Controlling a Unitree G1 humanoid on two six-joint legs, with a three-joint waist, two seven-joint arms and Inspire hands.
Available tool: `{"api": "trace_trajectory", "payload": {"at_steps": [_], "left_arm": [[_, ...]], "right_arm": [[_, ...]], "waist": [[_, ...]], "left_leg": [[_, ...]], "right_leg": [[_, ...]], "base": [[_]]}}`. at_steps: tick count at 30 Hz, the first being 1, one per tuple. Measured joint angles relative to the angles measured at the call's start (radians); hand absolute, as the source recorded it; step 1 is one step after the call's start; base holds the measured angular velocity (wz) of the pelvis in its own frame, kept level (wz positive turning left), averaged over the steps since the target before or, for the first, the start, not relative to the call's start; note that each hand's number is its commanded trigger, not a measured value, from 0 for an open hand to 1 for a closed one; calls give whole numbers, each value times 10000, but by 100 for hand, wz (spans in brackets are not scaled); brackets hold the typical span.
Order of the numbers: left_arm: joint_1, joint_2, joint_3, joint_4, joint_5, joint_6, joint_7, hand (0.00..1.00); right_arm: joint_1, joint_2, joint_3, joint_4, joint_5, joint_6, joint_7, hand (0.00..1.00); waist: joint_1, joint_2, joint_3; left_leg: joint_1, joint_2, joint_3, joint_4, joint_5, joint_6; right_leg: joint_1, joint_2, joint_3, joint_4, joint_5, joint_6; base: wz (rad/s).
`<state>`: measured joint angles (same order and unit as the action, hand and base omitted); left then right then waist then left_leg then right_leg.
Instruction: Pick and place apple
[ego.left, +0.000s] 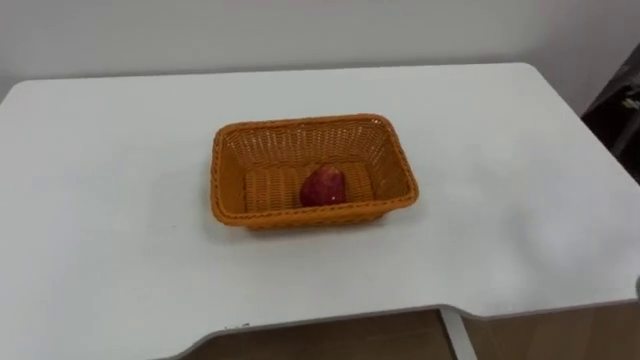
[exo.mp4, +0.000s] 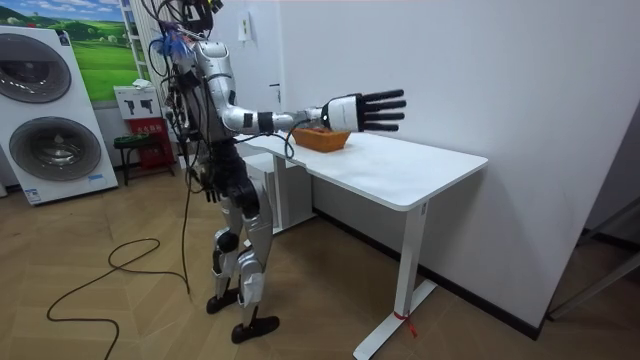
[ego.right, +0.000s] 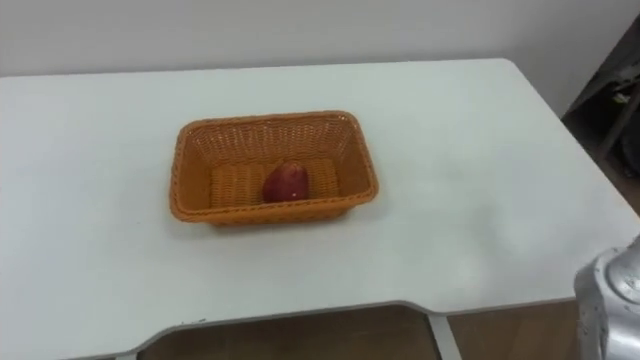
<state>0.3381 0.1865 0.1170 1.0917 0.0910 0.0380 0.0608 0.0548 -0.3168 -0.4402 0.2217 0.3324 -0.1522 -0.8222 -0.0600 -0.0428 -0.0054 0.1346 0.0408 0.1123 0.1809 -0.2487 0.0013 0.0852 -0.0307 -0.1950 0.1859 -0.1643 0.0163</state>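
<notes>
A red apple (ego.left: 323, 186) lies inside an orange wicker basket (ego.left: 312, 124), toward its near wall. The basket stands at the middle of a white table (ego.left: 500, 150). In the room view I stand at the table's long side with my right arm stretched out level. My right hand (exo.mp4: 365, 110) is open with its fingers spread, held in the air to the right of the basket (exo.mp4: 322, 140) and holding nothing. Part of that arm's silver forearm shows at the lower right corner of the right eye view.
The table's front edge (ego.left: 330, 320) runs close below the basket, with wooden floor beneath. A white wall stands behind the table. Two washing machines (exo.mp4: 45, 110) and a dark green stool (exo.mp4: 140, 145) stand behind me on the room view's left.
</notes>
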Motion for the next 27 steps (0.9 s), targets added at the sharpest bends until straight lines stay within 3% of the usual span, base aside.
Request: {"api": "trace_trajectory", "payload": {"at_steps": [3, 9, 13, 17, 19, 23, 27], "left_arm": [[-140, -16, 19, 0, 4, 70, 43, 0], [-155, -87, 18, -119, -223, 76, 240, 0], [-159, -111, 26, -329, -176, 264, 205, 0], [-192, -169, 67, -352, -94, 242, 146, 0], [-182, -164, 204, -394, -99, 247, 161, 0], [-299, -215, 278, -367, -92, 245, 134, 0], [-372, -221, 355, -140, 18, 238, -89, 0]], "right_arm": [[164, 7, -274, 896, 588, 11, -423, 0], [181, 56, -519, 3434, 1864, 38, -723, 0], [253, 405, -548, 4990, 2217, 91, -518, 0], [391, 799, -519, 6582, 2214, 139, 60, 0], [565, 1062, -51, 7208, 2185, 275, 464, 0], [682, 1197, 815, 8146, 2078, 544, 1230, 0], [640, 1251, 1916, 9443, 1240, 896, 2931, 0]], "waist": [[-168, 56, 19], [-165, 59, 20], [-160, 91, -25], [-125, 159, 6], [-63, 213, 38], [142, 282, 56], [410, 290, 88]], "left_leg": [[-1, 3, 46, -30, 0, 0], [-62, -2, 165, -71, 1, 0], [-88, 1, 166, -112, 5, 4], [15, -3, 165, -132, 5, 4], [-1, -1, 242, -131, 5, 3], [27, 4, 320, -125, 4, 3], [175, -1, 218, -140, -3, 3]], "right_leg": [[-44, 17, 64, -1, 0, 0], [-229, 40, 260, 3, -6, 7], [-289, 48, 266, -4, -7, 9], [-178, 40, 288, -18, -9, 12], [-215, 41, 332, -16, -14, 20], [-221, 62, 496, -23, -14, 19], [-163, 58, 428, -22, -43, 18]], "base": [[-5], [-8], [-1], [-1], [-7], [-8], [2]]}}
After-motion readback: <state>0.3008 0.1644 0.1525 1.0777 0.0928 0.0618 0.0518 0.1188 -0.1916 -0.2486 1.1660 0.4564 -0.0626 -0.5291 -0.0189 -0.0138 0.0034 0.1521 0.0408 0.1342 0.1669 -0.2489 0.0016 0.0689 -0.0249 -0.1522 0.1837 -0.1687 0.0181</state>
